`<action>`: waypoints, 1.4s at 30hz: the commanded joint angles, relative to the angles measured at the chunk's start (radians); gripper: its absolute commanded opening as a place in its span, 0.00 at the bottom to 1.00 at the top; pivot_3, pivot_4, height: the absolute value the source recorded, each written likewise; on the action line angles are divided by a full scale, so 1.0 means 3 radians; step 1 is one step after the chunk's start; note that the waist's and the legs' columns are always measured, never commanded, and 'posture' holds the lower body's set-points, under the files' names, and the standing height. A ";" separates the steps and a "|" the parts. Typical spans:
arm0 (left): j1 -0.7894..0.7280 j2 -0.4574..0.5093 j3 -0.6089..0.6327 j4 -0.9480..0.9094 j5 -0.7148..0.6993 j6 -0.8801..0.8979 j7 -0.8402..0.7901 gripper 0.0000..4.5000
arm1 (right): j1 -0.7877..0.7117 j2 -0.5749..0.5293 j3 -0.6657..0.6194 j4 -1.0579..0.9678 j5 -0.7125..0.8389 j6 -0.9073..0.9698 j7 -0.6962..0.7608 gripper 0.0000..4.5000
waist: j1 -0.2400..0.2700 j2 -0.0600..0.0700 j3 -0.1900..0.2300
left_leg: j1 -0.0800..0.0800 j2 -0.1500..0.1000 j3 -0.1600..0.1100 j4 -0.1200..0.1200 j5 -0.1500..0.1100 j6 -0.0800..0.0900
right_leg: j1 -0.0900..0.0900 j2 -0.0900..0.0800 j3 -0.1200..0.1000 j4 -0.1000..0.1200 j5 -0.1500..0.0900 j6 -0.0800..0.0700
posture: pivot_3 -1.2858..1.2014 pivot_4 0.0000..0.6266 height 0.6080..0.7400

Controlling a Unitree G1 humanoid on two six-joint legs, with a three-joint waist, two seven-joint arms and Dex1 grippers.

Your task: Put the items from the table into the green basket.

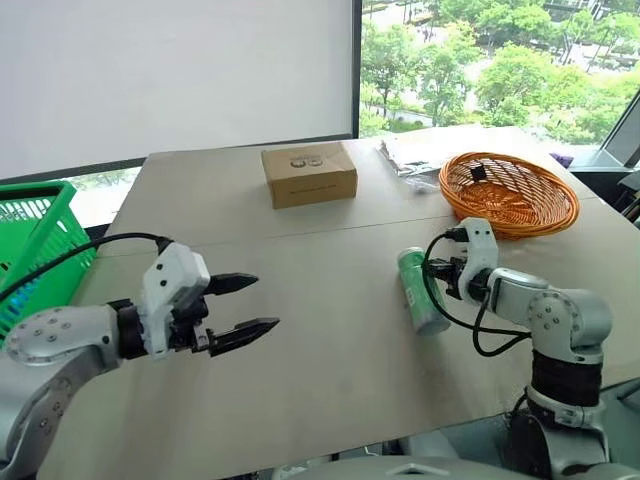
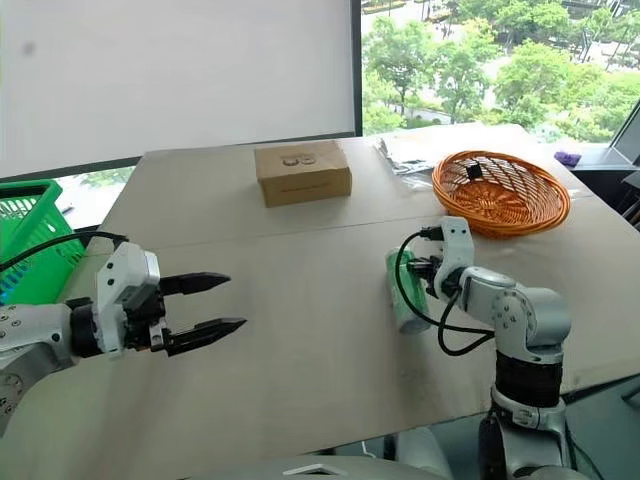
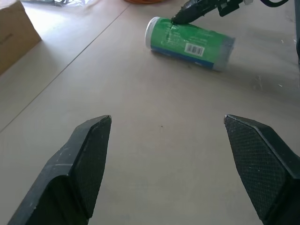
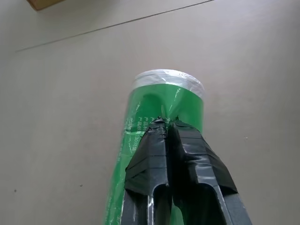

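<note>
A slim green can (image 1: pixel 418 290) with a pale end lies on its side on the beige table (image 1: pixel 330 370), right of centre. My right gripper (image 4: pixel 162 123) is shut, its two fingertips pressed together against the can's upper side (image 3: pixel 190 42), with nothing seen between them. My left gripper (image 1: pixel 262 303) hovers open over the table's left part, empty, pointing towards the can. The green basket (image 1: pixel 30 240) stands off the table's left edge. A small purple thing (image 2: pixel 567 157) shows at the far right corner; I cannot tell what it is.
A brown cardboard box (image 1: pixel 309 173) sits at the back centre. An orange wicker basket (image 1: pixel 510 192) with a small black thing inside stands back right, close behind the can. Clear plastic wrapping (image 1: pixel 410 155) lies beside it. A seam crosses the table.
</note>
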 commanded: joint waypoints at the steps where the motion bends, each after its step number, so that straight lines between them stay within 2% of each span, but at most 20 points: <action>1: -0.0067 0.0008 -0.0002 -0.0037 0.0028 -0.0071 0.0020 0.88 | 0.0049 -0.0264 0.0387 0.0010 0.0037 -0.0090 0.0311 0.15 | -0.0007 0.0001 0.0001 | -0.0001 0.0000 0.0000 -0.0002 0.0000 0.0000 | -0.0001 0.0000 0.0000 -0.0002 0.0000 0.0000 | 0.60 0.00 1.00; 2: -0.0066 0.0004 -0.0002 -0.0037 0.0030 -0.0074 0.0022 0.88 | 0.0049 -0.0302 0.0419 0.0004 0.0037 -0.0118 0.0341 0.20 | -0.0008 0.0000 0.0001 | -0.0002 0.0000 0.0000 -0.0004 0.0000 0.0000 | -0.0001 0.0000 0.0000 -0.0003 0.0000 0.0000 | 0.60 0.00 1.00; 5: -0.0065 -0.0016 -0.0026 -0.0025 0.0057 -0.0090 0.0032 0.88 | 0.0024 -0.0312 0.0465 -0.0004 -0.0003 -0.0189 0.0339 0.50 | -0.0007 -0.0003 0.0001 | -0.0004 0.0000 0.0000 -0.0009 0.0000 0.0000 | -0.0003 0.0000 0.0000 -0.0005 -0.0001 0.0002 | 0.60 0.00 1.00; 7: -0.0054 -0.0032 -0.0051 -0.0024 0.0079 -0.0106 0.0044 0.88 | -0.0014 -0.0253 0.0461 -0.0038 0.0017 -0.0153 0.0324 0.68 | -0.0004 0.0010 0.0011 | -0.0005 -0.0001 0.0000 -0.0012 0.0000 0.0000 | -0.0004 -0.0001 0.0001 -0.0009 -0.0002 0.0003 | 0.60 0.00 1.00; 19: 0.0020 -0.0096 -0.0051 -0.0032 0.0112 -0.0162 0.0039 0.88 | 0.0150 -0.0442 0.0967 -0.0002 0.0007 -0.0133 0.0525 0.68 | 0.0038 0.0009 0.0013 | -0.0007 -0.0002 -0.0003 -0.0031 -0.0001 0.0001 | -0.0004 -0.0003 0.0000 -0.0026 -0.0005 0.0009 | 0.60 0.01 1.00; 25: 0.0011 -0.0112 -0.0074 -0.0031 0.0125 -0.0192 0.0044 0.88 | -0.0074 -0.0844 0.1587 0.0050 -0.0177 -0.0646 0.0982 0.68 | 0.0043 -0.0001 0.0007 | -0.0006 -0.0001 -0.0003 -0.0043 -0.0001 0.0001 | -0.0004 -0.0002 -0.0001 -0.0039 -0.0005 0.0009 | 0.60 0.01 1.00; 26: 0.0012 -0.0114 -0.0075 -0.0034 0.0131 -0.0198 0.0050 0.88 | -0.0091 -0.0876 0.1628 0.0084 -0.0212 -0.0706 0.1015 0.80 | 0.0043 -0.0003 0.0006 | -0.0006 -0.0001 -0.0002 -0.0044 -0.0001 0.0001 | -0.0004 -0.0002 -0.0001 -0.0042 -0.0005 0.0009 | 0.60 0.01 1.00; 28: 0.0027 -0.0120 -0.0070 -0.0039 0.0137 -0.0205 0.0056 0.88 | -0.0109 -0.0929 0.1709 0.0151 -0.0313 -0.0812 0.1035 0.97 | 0.0045 -0.0007 0.0004 | -0.0007 -0.0001 -0.0003 -0.0045 -0.0001 0.0001 | -0.0003 -0.0003 -0.0001 -0.0044 -0.0005 0.0009 | 0.60 0.01 1.00; 38: 0.0081 -0.0158 -0.0053 -0.0072 0.0164 -0.0234 0.0067 0.88 | -0.0072 -0.1007 0.1912 0.0271 -0.0567 -0.1007 0.1166 0.99 | 0.0052 -0.0011 0.0001 | -0.0006 0.0000 -0.0003 -0.0044 -0.0001 0.0001 | -0.0002 -0.0004 -0.0002 -0.0044 -0.0005 0.0009 | 0.61 0.01 1.00; 42: 0.0078 -0.0162 -0.0051 -0.0075 0.0161 -0.0240 0.0054 0.88 | -0.0074 -0.1305 0.2174 0.0171 -0.0717 -0.1139 0.1411 0.99 | 0.0063 -0.0010 0.0002 | -0.0006 -0.0001 -0.0004 -0.0044 -0.0001 0.0001 | -0.0002 -0.0005 -0.0003 -0.0045 -0.0005 0.0009 | 0.60 0.01 1.00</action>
